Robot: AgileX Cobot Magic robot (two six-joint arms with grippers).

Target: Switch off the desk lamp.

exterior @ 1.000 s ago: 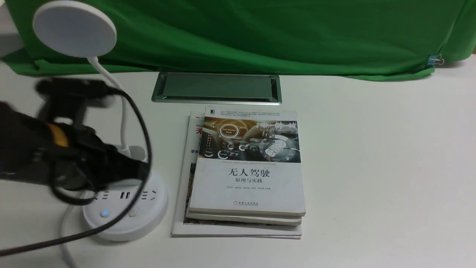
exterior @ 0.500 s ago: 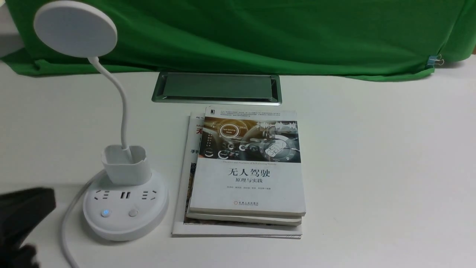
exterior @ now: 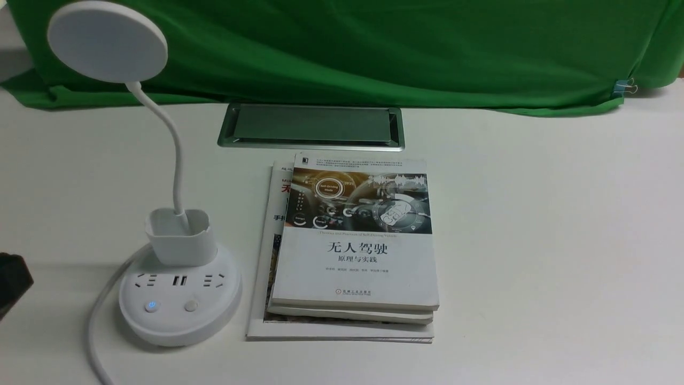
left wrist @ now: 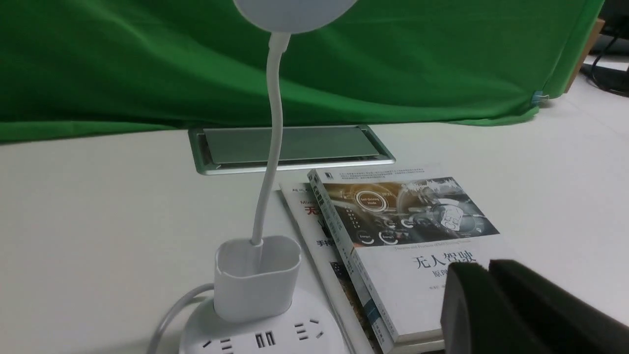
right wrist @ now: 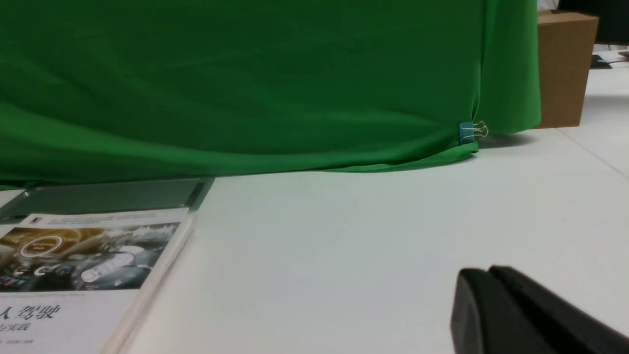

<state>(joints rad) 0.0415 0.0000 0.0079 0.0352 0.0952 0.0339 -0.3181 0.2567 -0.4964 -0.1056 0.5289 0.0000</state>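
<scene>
Two buttons point(exterior: 191, 306) on the desk lamp point(exterior: 180, 243) at lower left are clear again — the left hand point(left wrist: 489, 269), fingers point(left wrist: 467, 309) pressed together, has drawn back from the base point(exterior: 216, 320)

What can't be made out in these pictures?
Desk lamp cable: end runs off front view's bottom edge.
Lower books: titles covered by the top book.
Lamp head: cut by left wrist view's top edge.
Left gripper, right gripper: wrist views' corners show only dark fingertips.

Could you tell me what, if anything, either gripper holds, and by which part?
Nothing is held: the left gripper and right gripper both have empty, shut jaws.
</scene>
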